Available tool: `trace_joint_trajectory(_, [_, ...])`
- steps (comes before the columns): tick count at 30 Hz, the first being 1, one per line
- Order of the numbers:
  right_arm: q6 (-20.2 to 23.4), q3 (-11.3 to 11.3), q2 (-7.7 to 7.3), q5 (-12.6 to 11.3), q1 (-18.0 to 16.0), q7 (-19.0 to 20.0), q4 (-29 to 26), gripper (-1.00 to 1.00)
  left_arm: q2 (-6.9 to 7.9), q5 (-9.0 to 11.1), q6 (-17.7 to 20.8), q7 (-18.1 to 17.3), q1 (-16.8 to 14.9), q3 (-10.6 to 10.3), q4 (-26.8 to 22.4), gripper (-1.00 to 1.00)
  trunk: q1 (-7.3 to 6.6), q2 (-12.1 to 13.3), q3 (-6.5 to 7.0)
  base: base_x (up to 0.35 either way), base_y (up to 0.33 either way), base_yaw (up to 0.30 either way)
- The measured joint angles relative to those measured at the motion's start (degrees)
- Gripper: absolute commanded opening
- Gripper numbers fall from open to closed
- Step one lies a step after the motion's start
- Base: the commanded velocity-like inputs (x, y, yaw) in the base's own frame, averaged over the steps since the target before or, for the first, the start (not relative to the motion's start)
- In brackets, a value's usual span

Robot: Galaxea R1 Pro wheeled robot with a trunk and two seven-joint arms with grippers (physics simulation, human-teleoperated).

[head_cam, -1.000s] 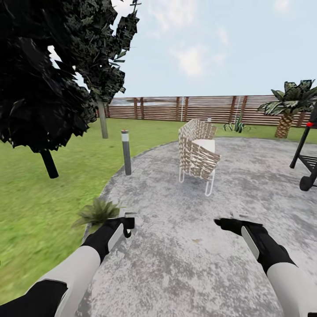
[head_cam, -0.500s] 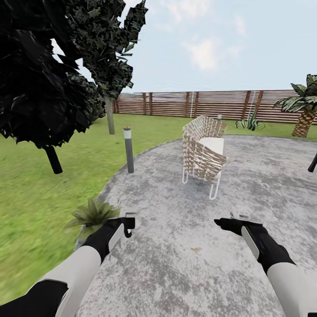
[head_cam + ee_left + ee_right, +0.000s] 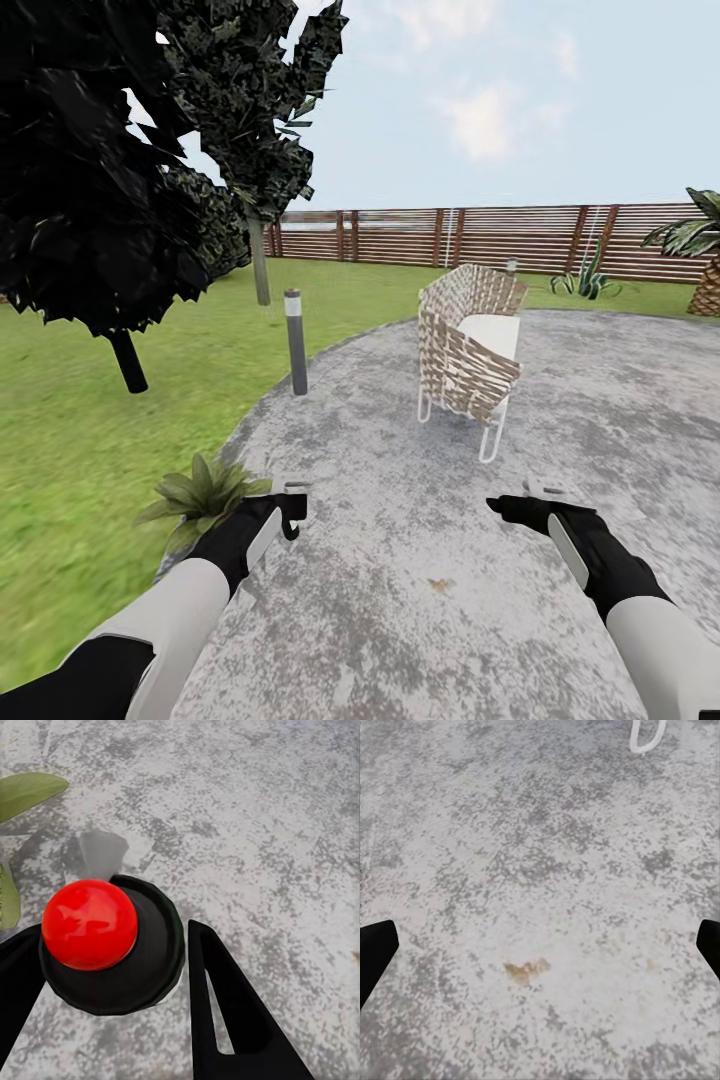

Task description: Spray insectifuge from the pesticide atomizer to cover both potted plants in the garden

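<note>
My left gripper (image 3: 112, 979) is shut on the pesticide atomizer (image 3: 90, 922), a dark bottle with a round red top, seen from above between the black fingers (image 3: 217, 1005). In the head view my left gripper (image 3: 291, 512) hovers over the patio's edge, just right of one potted plant (image 3: 200, 492), a low rosette of pointed green leaves. Two of its leaves (image 3: 26, 791) reach into the left wrist view. My right gripper (image 3: 510, 507) is open above bare patio stone, its fingertips (image 3: 375, 949) wide apart with nothing between them.
A woven chair (image 3: 470, 352) stands on the round grey patio (image 3: 600, 420). A grey bollard lamp (image 3: 296, 342) marks the patio's left edge. A dark-leaved tree (image 3: 110, 180) rises over the lawn (image 3: 70, 440). A wooden fence (image 3: 450, 235), a spiky plant (image 3: 585, 283) and a palm (image 3: 700, 250) line the back.
The view has swung left, so the chair, fence and palm sit further right and a black wheeled frame has left the right edge. Both arms hold the same pose.
</note>
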Motion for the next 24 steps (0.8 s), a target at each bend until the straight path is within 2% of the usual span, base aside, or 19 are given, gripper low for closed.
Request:
trace_joint_trajectory(21, [0.06, 0.06, 0.01, 0.11, 0.01, 0.12, -2.43, 1.0, 0.0, -0.07, 0.0, 0.0, 0.0, 0.0, 0.0, -1.0, 0.0, 0.0, 0.0, 0.0, 0.0, 0.0])
trace_joint_trajectory(24, [0.08, 0.12, 0.01, 0.17, 0.01, 0.1, -2.43, 1.0, 0.0, -0.08, 0.0, 0.0, 0.0, 0.0, 0.0, -1.0, -0.08, 0.03, 0.66, 0.0, 0.0, 0.0])
